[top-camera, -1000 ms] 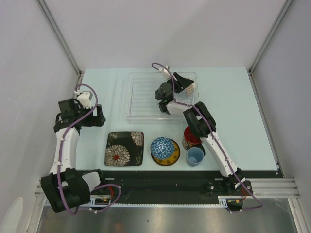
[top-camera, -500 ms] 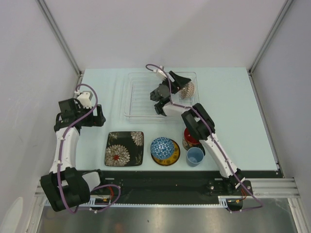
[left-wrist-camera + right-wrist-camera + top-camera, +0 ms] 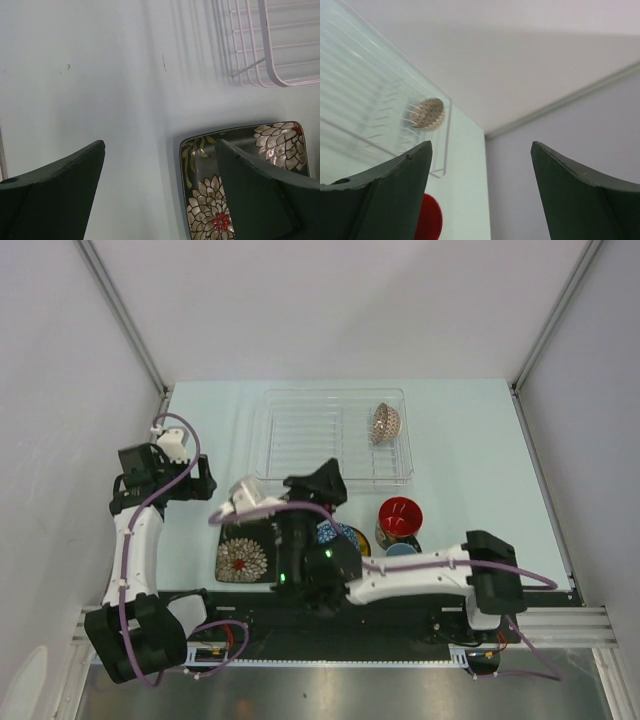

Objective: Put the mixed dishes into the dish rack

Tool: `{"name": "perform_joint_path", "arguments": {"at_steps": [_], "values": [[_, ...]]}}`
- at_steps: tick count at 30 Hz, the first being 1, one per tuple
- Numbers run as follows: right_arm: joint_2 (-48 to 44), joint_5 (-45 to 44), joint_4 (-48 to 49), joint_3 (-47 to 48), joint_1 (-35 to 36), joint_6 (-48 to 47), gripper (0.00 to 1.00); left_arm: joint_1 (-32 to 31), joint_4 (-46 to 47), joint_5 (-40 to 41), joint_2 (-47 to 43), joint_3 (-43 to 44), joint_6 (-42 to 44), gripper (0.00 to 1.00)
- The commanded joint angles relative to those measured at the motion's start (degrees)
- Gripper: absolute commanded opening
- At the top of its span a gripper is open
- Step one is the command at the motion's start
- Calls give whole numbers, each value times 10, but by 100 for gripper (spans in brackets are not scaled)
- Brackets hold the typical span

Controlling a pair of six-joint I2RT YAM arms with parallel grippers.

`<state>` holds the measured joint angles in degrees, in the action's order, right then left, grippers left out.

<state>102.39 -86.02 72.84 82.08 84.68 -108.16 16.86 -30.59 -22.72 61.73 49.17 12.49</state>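
Observation:
The cream-pink patterned bowl (image 3: 385,423) stands on edge in the back right of the dish rack (image 3: 300,430); it also shows in the right wrist view (image 3: 426,113). My right gripper (image 3: 320,485) is open and empty, high over the front dishes, with its arm across them. The black floral plate (image 3: 245,552), the blue bowl (image 3: 326,533) on the yellow saucer (image 3: 358,541) and the light-blue cup (image 3: 400,550) are partly hidden by that arm. The red-inside mug (image 3: 400,515) stands clear. My left gripper (image 3: 190,480) is open and empty, left of the plate (image 3: 205,200).
The rack's near left corner (image 3: 272,70) shows in the left wrist view. The right wrist view (image 3: 481,150) looks past the rack (image 3: 365,100) and the mug's red inside (image 3: 431,220) to the right wall. White walls enclose the table on three sides.
My right gripper has let go of the cream-pink bowl in the rack. Its arm has swung up, left and toward the front, over the plate and blue bowl. The left arm has not moved.

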Motion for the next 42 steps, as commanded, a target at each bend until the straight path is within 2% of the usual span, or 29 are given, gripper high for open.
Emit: {"name": "perform_joint_path", "arguments": {"at_steps": [1, 3, 4, 7, 10, 11, 13, 14, 15, 16, 18, 19, 20, 21, 22, 23, 24, 26, 27, 28, 29, 30, 31, 34, 38, 42], "values": [[-80, -153, 130, 41, 109, 24, 88, 5, 10, -14, -21, 1, -14, 97], [-71, -151, 137, 105, 133, 39, 89, 5, 12, -17, -23, -1, -19, 97], [-53, -148, 156, 173, 157, 32, 90, 5, 12, -17, -24, -1, -26, 97], [-26, -148, 182, 276, 194, -5, 95, 5, -5, -24, -18, 15, -29, 97], [46, -150, 181, 384, 203, -92, 98, 5, -5, -22, -29, 16, -26, 97], [64, -151, 180, 395, 192, -91, 98, 5, -4, -19, -31, 16, -26, 97], [43, -150, 180, 374, 137, -101, 100, 5, -6, -22, -26, 20, -33, 97], [34, -148, 181, 398, 89, -101, 100, 5, -12, -27, -25, 22, -34, 97], [18, -130, 176, 423, 69, -95, 100, 5, -13, -28, -25, 22, -34, 97], [5, -115, 147, 447, 56, -36, 100, 5, -14, -28, -27, 22, -34, 97], [-27, -25, 8, 447, 65, 37, 100, 5, -15, -25, -28, 21, -31, 97], [-40, 5, -104, 439, 73, 265, 100, 5, -15, -22, -27, 21, -29, 97], [-58, 47, -578, 437, 79, 473, 100, 5, -13, -20, -24, 22, -30, 97], [-37, 203, -842, 589, 53, 685, 100, 5, -14, -17, -22, 22, -31, 97], [-4, 272, -968, 671, -4, 918, 100, 5, -19, -19, -19, 25, -34, 97], [21, 327, -1068, 732, -55, 956, 100, 5, -24, -18, -17, 31, -34, 97], [37, 343, -1092, 745, -125, 982, 100, 5, -28, -21, -19, 33, -36, 97], [41, 386, -1153, 682, -150, 1064, 100, 5, -34, -20, -30, 30, -32, 97], [35, 396, -1175, 605, -152, 1098, 100, 5, -33, -17, -46, 26, -22, 97], [26, 408, -1204, 568, -154, 1134, 100, 5, -26, -15, -54, 20, -16, 98], [19, 437, -1258, 529, -162, 1229, 100, 5, -20, -11, -60, 9, -12, 98], [11, 457, -1277, 476, -171, 1266, 99, 5, -18, -8, -62, 5, -8, 98], [-24, 468, -1283, 367, -169, 1295, 98, 5, -18, -7, -59, 2, -7, 98], [-90, 501, -1240, 150, -157, 1361, 97, 5, -26, -8, -50, 4, -10, 97], [-168, 517, -1266, 23, -141, 1444, 92, 5, -13, -9, -58, -6, -12, 97], [-188, 526, -1273, -38, -136, 1471, 89, 5, -18, -12, -50, 1, -17, 97]]}}
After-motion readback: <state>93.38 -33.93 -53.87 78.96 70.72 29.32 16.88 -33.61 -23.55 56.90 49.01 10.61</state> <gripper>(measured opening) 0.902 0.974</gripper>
